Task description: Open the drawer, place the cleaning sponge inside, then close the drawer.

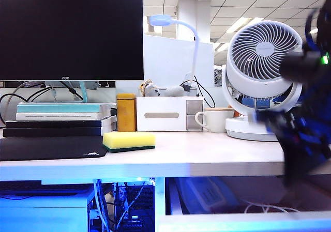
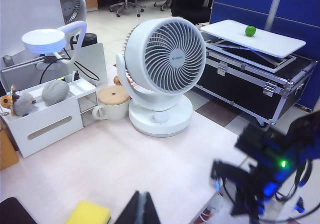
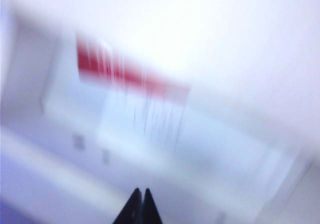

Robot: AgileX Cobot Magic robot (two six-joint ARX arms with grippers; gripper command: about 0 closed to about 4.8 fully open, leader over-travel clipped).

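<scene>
The cleaning sponge [image 1: 128,140], yellow with a dark green underside, lies flat on the desk top in front of the amber container; it also shows as the sponge [image 2: 90,214] beside my left gripper [image 2: 142,210]. That gripper is shut and empty, hovering well above the desk. The drawer [image 1: 243,222] under the desk stands pulled out, its white front low in the exterior view. My right arm [image 1: 302,134] is a blur over the drawer's right part. My right gripper [image 3: 141,204] is shut, empty, and points into the drawer's inside [image 3: 235,159].
A red-and-white packet [image 3: 132,92] lies in the drawer. On the desk stand a white fan [image 1: 261,82], mug [image 1: 213,120], white desktop box [image 1: 168,114], amber container [image 1: 126,112], stacked books [image 1: 57,119] and a black mouse pad [image 1: 49,148]. A monitor [image 1: 71,33] stands behind.
</scene>
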